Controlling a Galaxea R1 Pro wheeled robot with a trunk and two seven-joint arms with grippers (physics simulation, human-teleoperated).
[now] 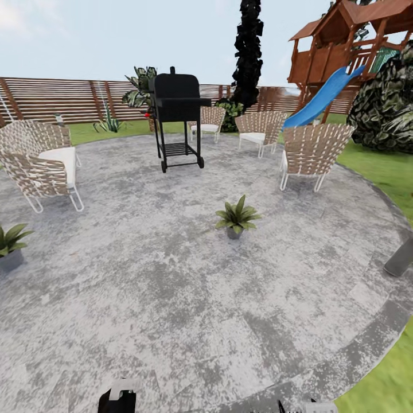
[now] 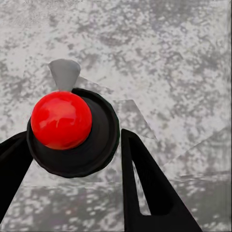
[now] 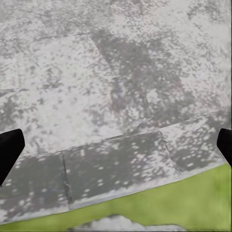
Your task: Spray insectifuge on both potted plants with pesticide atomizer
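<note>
head view: round grey stone patio (image 1: pixel 172 298) with lawn (image 1: pixel 384 166) around it and a brown slatted fence (image 1: pixel 51 100) at the back. black grill (image 1: pixel 176 117) stands on the far side of the patio, woven chairs (image 1: pixel 40 160) ringed around it, playhouse with blue slide (image 1: pixel 324 97) far right behind a chair. one potted plant (image 1: pixel 236 217) sits mid-patio, upright in its grey pot; second potted plant (image 1: pixel 10 245) is at the left edge, partly cut off. grey post end (image 1: pixel 400 258) pokes in at the right edge.

left wrist view: left gripper (image 2: pixel 72 145) jaws hold the pesticide atomizer (image 2: pixel 72 130), seen end-on: dark round body, glossy red cap (image 2: pixel 61 120), pale nozzle (image 2: pixel 64 73) sticking out beyond it, over patio stone. no spray specks that i can make out.

right wrist view: right gripper (image 3: pixel 116 145) jaws wide, nothing between them, fingertips (image 3: pixel 9 147) at the frame sides. below it the patio rim stones (image 3: pixel 116 164) meet grass (image 3: pixel 193 203).
</note>
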